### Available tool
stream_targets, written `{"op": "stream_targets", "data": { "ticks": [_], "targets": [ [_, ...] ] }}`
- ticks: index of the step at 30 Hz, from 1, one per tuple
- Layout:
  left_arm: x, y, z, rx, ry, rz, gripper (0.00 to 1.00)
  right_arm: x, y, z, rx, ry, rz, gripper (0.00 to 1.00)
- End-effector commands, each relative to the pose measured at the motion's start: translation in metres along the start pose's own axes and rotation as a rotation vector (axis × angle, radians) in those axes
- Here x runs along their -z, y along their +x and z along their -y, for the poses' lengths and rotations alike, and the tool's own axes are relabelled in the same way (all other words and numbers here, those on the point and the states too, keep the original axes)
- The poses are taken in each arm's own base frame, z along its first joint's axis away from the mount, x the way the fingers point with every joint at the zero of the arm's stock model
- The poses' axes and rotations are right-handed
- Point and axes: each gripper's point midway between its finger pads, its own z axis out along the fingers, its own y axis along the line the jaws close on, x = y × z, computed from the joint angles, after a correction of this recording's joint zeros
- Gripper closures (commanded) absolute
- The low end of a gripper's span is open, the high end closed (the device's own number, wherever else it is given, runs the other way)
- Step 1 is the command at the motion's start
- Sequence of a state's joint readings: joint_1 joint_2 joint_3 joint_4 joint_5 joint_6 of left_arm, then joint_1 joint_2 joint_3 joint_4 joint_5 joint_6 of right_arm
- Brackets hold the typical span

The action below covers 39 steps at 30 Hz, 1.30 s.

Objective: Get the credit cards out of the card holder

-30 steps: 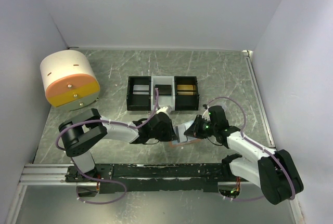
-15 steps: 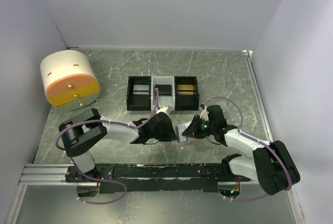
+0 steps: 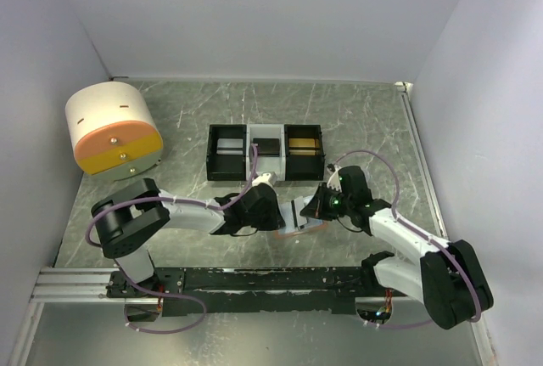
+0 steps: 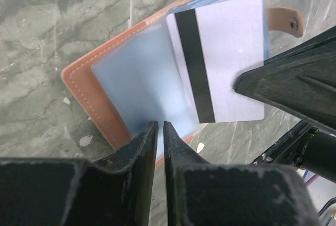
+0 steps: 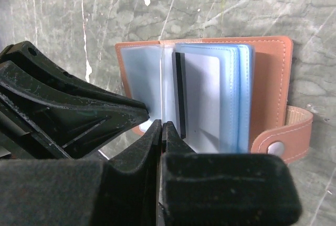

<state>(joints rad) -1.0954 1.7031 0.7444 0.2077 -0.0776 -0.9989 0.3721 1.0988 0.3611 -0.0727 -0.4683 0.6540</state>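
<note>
**Desk:** Where is the card holder?

**Photographer:** Low centre of the overhead frame, between the two arms and just below the black-and-white tray. It lies open on the green marbled bench, salmon cover down and pale blue sleeves up. Its snap strap lies out at the upper right of the left wrist view.

**Desk:** And the jaws?

**Photographer:** The left jaws, bottom centre of that same view, stand at a thin slit, nipped on the holder's lower edge. The right jaws are pressed fully together, their tips on the edge of an upright card. Whether they pinch anything, I cannot tell.

**Desk:** Any card showing?

**Photographer:** One white card with a black stripe. It stands raised over the sleeves, its lower right corner past the holder's rim. The right jaws' dark bulk overlaps its right edge.
</note>
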Motion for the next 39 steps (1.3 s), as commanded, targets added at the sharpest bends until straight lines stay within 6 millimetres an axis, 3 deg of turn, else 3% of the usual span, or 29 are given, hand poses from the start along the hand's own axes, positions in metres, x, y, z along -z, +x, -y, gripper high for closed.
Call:
{"op": "stream_targets", "data": {
  "ticks": [1,8,15,17,23,28,31,34,39],
  "targets": [
    [0.007,0.005,-0.030,-0.048,-0.128,-0.002,0.77,0.007,-0.004,0.003,0.043,0.035,0.013,1.00],
    [0.015,0.005,-0.043,-0.061,-0.173,0.010,0.77,0.018,-0.017,-0.018,0.094,-0.039,0.075,1.00],
    [0.023,0.006,-0.060,-0.067,-0.243,0.016,0.78,0.034,-0.044,-0.027,0.166,-0.017,0.204,1.00],
    [0.030,0.000,-0.055,-0.056,-0.210,0.051,0.76,0.039,-0.050,-0.033,0.196,-0.029,0.236,1.00],
    [0.070,-0.036,-0.006,-0.096,-0.004,0.180,0.58,0.054,-0.070,-0.059,0.280,-0.109,0.340,1.00],
    [0.103,-0.059,-0.002,-0.181,-0.057,0.213,0.35,0.065,-0.081,-0.081,0.386,-0.160,0.407,1.00],
    [0.126,-0.079,-0.009,-0.216,-0.082,0.236,0.19,0.069,-0.086,-0.091,0.457,-0.168,0.444,1.00],
    [0.147,-0.104,-0.035,-0.197,-0.135,0.262,0.11,0.070,-0.091,-0.099,0.527,-0.149,0.480,1.00],
    [0.185,-0.143,-0.085,-0.125,-0.236,0.317,0.02,0.059,-0.080,-0.133,0.707,-0.145,0.505,1.00]
  ]
}}
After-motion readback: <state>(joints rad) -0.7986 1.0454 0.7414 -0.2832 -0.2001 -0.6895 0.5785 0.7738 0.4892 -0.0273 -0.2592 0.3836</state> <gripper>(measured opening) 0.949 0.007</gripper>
